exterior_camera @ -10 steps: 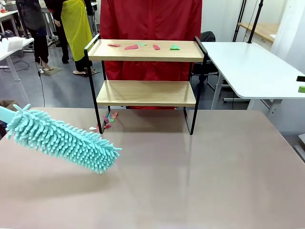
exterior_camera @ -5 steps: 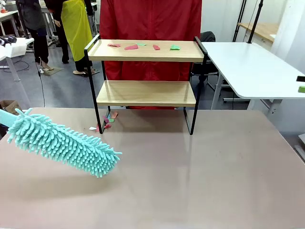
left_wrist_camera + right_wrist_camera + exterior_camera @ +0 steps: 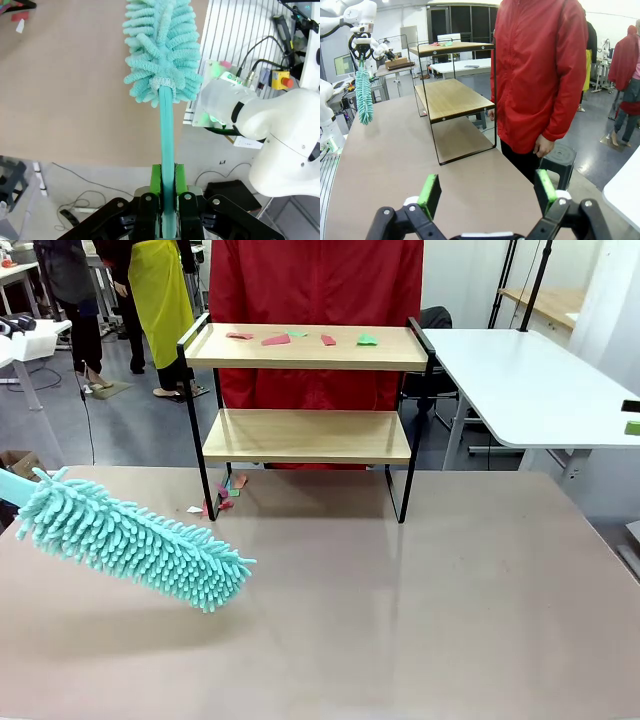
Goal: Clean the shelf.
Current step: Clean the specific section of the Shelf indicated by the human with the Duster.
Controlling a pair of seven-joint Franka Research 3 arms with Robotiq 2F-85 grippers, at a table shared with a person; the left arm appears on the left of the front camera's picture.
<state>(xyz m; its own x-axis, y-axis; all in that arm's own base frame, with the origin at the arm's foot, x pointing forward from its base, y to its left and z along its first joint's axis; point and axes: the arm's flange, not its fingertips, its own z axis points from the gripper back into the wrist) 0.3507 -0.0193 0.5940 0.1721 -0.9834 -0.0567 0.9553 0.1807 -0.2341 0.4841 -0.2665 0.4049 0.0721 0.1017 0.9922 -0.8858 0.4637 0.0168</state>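
Tabletop point(image 3: 420, 620) carries the shelf point(image 3: 305, 435) at its far edge, scraps point(image 3: 276, 339) on top board; left gripper point(image 3: 168, 175) clamps the duster point(image 3: 130, 545) by its handle, leaving the head free to sweep; right gripper point(image 3: 487, 192) spread, empty.

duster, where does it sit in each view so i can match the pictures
Front view: duster low on the left, tilted.
Left wrist view: duster upper centre, handle running down into the left gripper.
Right wrist view: duster small, upper left, hanging head down.
Shared landmark: the shelf, right of the duster in front and right wrist views.
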